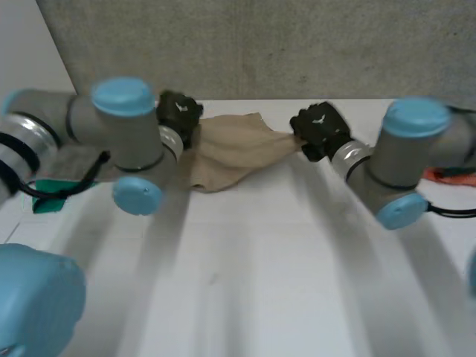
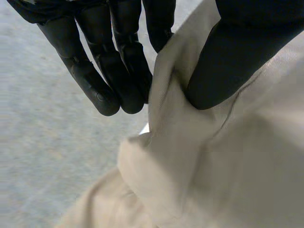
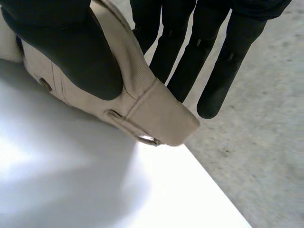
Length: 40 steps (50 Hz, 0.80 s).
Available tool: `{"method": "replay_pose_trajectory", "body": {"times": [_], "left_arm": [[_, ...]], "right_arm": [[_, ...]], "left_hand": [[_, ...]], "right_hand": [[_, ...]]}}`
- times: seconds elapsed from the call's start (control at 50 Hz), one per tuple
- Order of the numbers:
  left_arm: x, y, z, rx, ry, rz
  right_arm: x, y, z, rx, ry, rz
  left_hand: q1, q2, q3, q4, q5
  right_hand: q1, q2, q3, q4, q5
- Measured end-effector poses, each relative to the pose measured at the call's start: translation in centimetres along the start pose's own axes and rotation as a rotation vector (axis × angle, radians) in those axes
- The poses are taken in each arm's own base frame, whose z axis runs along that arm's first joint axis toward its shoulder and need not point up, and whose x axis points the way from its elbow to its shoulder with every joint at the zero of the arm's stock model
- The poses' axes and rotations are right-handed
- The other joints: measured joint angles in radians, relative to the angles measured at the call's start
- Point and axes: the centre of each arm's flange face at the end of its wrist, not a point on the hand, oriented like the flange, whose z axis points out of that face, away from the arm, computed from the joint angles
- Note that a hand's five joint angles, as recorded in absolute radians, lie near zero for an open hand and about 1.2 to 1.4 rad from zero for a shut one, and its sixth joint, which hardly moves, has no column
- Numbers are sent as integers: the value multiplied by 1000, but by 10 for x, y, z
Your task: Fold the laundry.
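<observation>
In the head view, a beige garment hung stretched between the two hands over the far edge of the white table. The left hand held its left end and the right hand its right end, and the middle sagged in folds down to the tabletop. That view did not make the grips plain, but each wrist view did. In the left wrist view, the thumb pressed a bunched fold of the fabric against the nearly straight fingers, which lay close together, so the hand was pinching the cloth. Below it lay the grey floor. The right wrist view showed detail that was lost from above: a stitched band at the garment's edge, ending in a hemmed tab with a small cloth loop under it. There the thumb lay across the band, and the straight, slightly parted fingers backed it from the other side, another pinch, just above the table's edge. Only the head view took in the table's sides, with a green item near the left arm and something orange-red behind the right arm. What either was could not be told.
</observation>
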Motion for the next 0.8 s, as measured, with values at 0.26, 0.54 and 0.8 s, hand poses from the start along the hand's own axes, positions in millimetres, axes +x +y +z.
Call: {"method": "replay_pose_trajectory", "body": {"times": [0.26, 0.54, 0.8], "left_arm": [[-104, -143, -140, 204, -29, -167], [-96, -123, -157, 88, 86, -137], [-118, -134, -45, 393, -177, -111]], "right_arm": [[79, -130, -88, 109, 147, 49], [60, -133, -113, -4, 80, 115], [82, -146, -33, 311, 380, 27]], "left_hand": [[0, 3, 4, 3, 0], [0, 3, 4, 4, 27], [0, 3, 4, 4, 27]], "right_hand": [[0, 0, 0, 0, 0], [0, 0, 6, 0, 17], [0, 0, 8, 2, 17]]}}
